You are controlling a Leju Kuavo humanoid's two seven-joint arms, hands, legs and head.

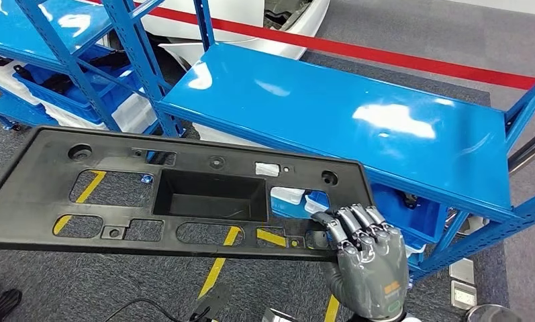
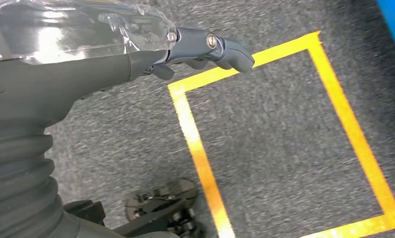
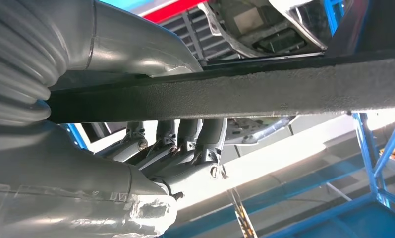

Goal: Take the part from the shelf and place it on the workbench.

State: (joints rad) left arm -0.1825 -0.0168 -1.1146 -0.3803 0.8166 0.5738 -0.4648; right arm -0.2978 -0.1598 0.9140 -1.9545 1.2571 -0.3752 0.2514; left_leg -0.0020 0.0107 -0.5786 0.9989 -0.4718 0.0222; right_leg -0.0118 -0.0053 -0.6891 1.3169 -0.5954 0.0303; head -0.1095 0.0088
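The part [image 1: 204, 194] is a long flat black plastic panel with a rectangular recess and several cut-outs. It hangs level in front of the blue shelf [image 1: 331, 107], clear of the shelf board. My right hand [image 1: 368, 261] grips its near right corner, fingers [image 1: 355, 225] curled over the top face. In the right wrist view the part's edge [image 3: 235, 89] crosses the picture, pinched between the thumb and the fingers [image 3: 185, 144]. My left hand [image 2: 136, 54] hangs over the grey carpet with its fingers [image 2: 220, 47] stretched out and nothing in them.
The bare glossy shelf board runs from centre to right, with blue uprights [image 1: 140, 60] at its left end and a lower level holding blue bins [image 1: 419, 215]. A second rack with bins [image 1: 63, 80] stands at far left. Yellow tape lines [image 2: 200, 148] mark the carpet. A white car body [image 1: 251, 17] lies behind.
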